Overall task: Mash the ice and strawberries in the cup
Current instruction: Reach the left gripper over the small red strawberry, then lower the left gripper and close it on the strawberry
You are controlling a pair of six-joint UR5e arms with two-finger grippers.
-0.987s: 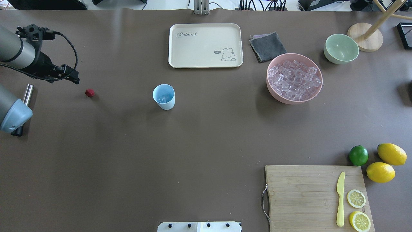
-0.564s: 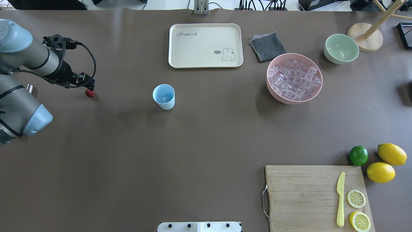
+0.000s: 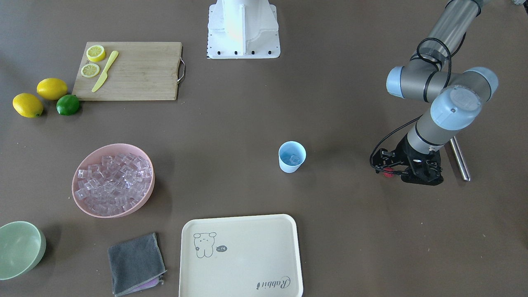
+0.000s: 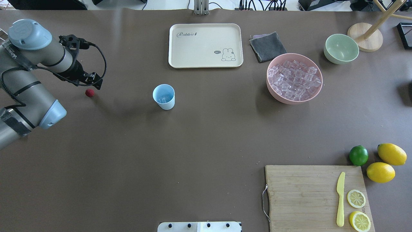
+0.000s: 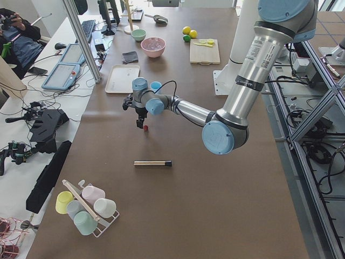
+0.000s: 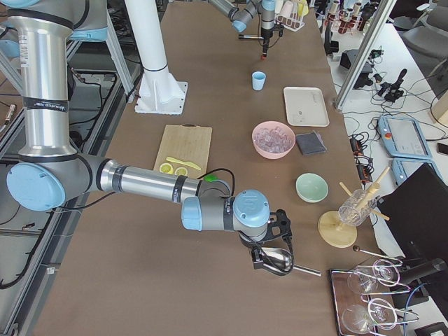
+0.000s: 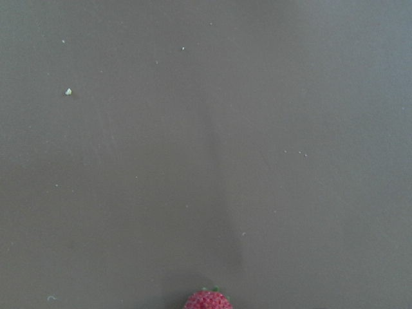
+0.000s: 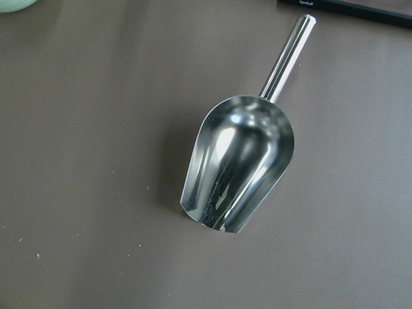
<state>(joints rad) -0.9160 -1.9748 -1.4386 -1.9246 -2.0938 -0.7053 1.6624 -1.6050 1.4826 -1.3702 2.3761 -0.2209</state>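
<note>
Script "Rabbit" on the cream tray [image 4: 199,48] — tiny "hi" bubble beside its bunny drawing

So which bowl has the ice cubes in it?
The big pink bowl: it is piled with clear ice. The smaller pale-green bowl near it looks empty.

Light: bright, even and white, from overhead; nothing in the room is left dim.
Shadows: soft-edged and faint. That of the cup [image 4: 163,96] spreads across the table [image 4: 193,135] toward the left gripper [image 4: 96,84].
Glare: strong white streaks inside the steel scoop [image 8: 235,164] in the right wrist view, with a dark shadow close along its side.
Focus: fixed views sharp. The strawberry [image 7: 207,300] is cut off at the left wrist view's lower edge and slightly soft.
Distortion: side views are wide-angled, near arms swollen, table lines converging.
</note>
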